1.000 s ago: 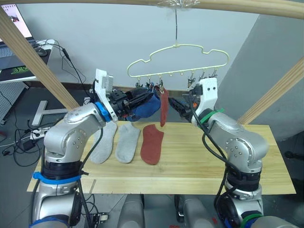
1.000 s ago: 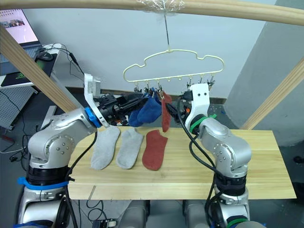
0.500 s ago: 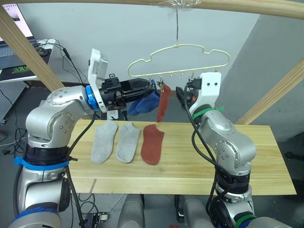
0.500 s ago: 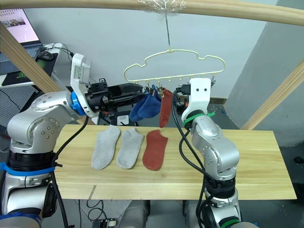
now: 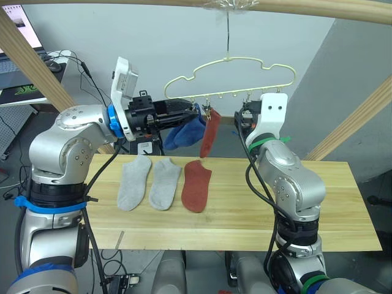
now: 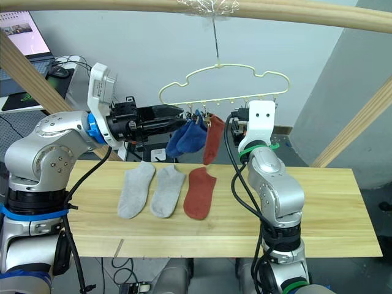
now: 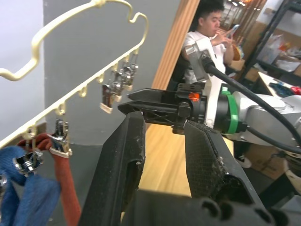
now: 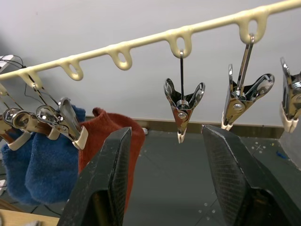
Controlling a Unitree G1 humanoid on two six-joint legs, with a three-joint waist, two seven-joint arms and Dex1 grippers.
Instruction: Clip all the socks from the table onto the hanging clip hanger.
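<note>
We find both claws raised to the clip hanger, apparently between clippings: left claw parted and empty, right claw likewise, facing free clips. Blue socks and one red sock hang beside the left claw; three socks lie below on the desk. How many blue socks are clipped is unclear.

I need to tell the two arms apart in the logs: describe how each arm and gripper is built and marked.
Both arms are rounded silver-grey shells with black cables outside. The left gripper has a blue wrist ring and a white camera block; the right gripper has a green band and a white block. The fingers are black and textured.
</note>
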